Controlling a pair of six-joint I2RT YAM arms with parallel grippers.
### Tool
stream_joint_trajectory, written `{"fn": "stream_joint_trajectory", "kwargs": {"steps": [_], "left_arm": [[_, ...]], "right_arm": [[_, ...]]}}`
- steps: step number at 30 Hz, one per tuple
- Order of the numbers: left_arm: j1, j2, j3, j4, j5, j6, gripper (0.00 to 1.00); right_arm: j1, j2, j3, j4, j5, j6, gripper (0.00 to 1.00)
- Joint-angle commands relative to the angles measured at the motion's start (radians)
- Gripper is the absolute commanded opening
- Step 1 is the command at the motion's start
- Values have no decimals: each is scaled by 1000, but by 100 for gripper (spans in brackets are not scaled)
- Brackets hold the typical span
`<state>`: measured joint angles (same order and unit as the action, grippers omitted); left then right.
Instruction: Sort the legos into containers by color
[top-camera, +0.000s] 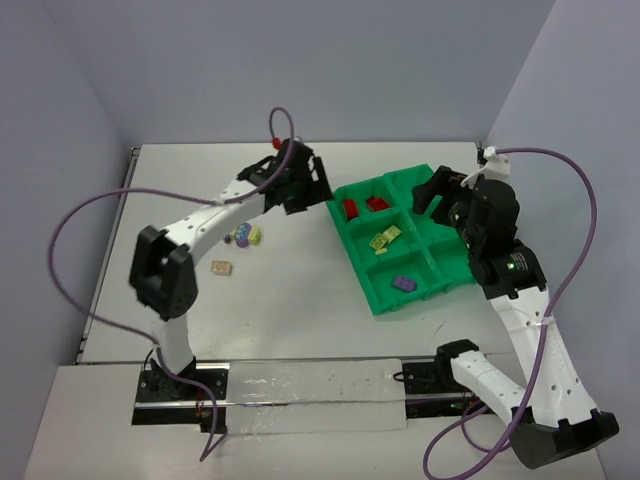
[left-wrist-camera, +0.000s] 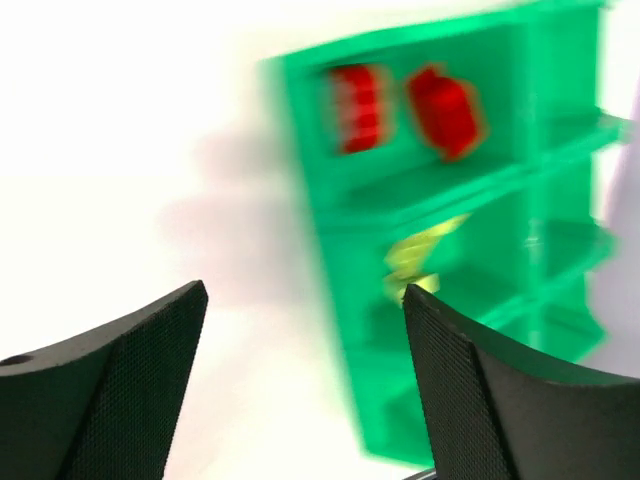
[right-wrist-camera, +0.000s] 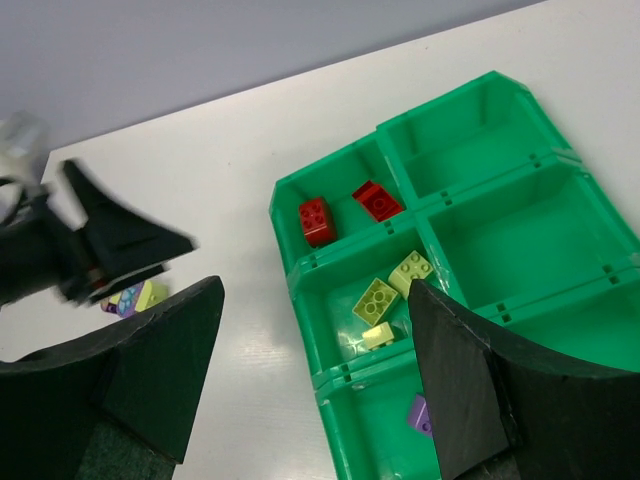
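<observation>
Since several bricks lie loose on the tabletop, I judge the sort partly done. The step in hand looks like fetching the next loose one.

- **Loose, leftmost:** cream brick (top-camera: 221, 267), out behind the left fingers (top-camera: 318, 183), on their arm's side.
- **Loose, nearer those fingers, also behind them:** a cluster of loose bricks (top-camera: 238, 238), purple and yellow-green among them (top-camera: 255, 235).
- **Left fingers:** spread wide, nothing between them, just short of the green tray (top-camera: 372, 292). The left wrist view is blurred.
- **In the tray, ahead of the left fingers:** red bricks (top-camera: 350, 208), two in one compartment. Yellow-green bricks (right-wrist-camera: 378, 299) in the next, one purple brick (top-camera: 403, 284) in the one after.
- **Column beyond:** two compartments show nothing; the third is part-hidden.
- **Right fingers** (top-camera: 430, 192)**:** hang over the tray's far end, spread wide, empty.

Next move, my call: the left fingers swing back to the loose cluster and close on one brick only. Its bricks touch, so a clean single pick needs care. Cream has no compartment yet, so any bare one works.

Writing: none readable on tray, bricks or arms.
</observation>
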<state>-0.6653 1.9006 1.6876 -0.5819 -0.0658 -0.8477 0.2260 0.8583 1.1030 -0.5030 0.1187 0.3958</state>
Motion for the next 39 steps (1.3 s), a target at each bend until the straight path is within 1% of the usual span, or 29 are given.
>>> {"fn": "stream_joint_trajectory", "kwargs": {"steps": [1,2,4,7,8,11,13,15,18,21,24,26,29,35,37,39], "left_arm": [[77,-209,-248,-50,-242,39,93],[89,-249,-314,-70,-296,55,96],[103,-321,-446,-100,-367,92,99],[131,-378,-544,-149,-428,82,99],[146,-403,-580,-165,-432,62,99],[179,-457,-643,-218,-471,-108,99],[202,-475,-660,-262,-489,-241,99],[219,-488,-679,-273,-481,-296,99],[243,-488,-708,-236,-459,-369,99],[278,-469,-723,-171,-426,-389,98],[309,-430,-716,-135,-395,-396,94],[320,-392,-696,-127,-379,-398,87],[326,-356,-679,-131,-372,-413,83],[328,-271,-703,-111,-293,-433,83],[328,-258,-709,-110,-295,-442,82],[328,-259,-734,-71,-301,-454,81]], "right_arm": [[5,2,13,5,-21,1,82],[5,1,13,4,-23,2,82],[4,2,17,0,-29,2,82],[6,9,21,-3,-47,2,82],[6,12,20,-3,-53,3,82],[5,15,14,4,-67,15,82],[6,17,15,4,-79,23,82],[6,16,16,2,-89,26,82],[6,15,22,-6,-90,18,82],[6,14,39,-18,-86,13,82],[6,9,52,-32,-75,8,82],[6,3,60,-41,-64,0,82],[6,-2,58,-48,-56,-3,82],[4,-13,38,-36,-62,11,82],[6,-12,41,-35,-61,12,82],[6,-6,43,-40,-61,8,82]]}}
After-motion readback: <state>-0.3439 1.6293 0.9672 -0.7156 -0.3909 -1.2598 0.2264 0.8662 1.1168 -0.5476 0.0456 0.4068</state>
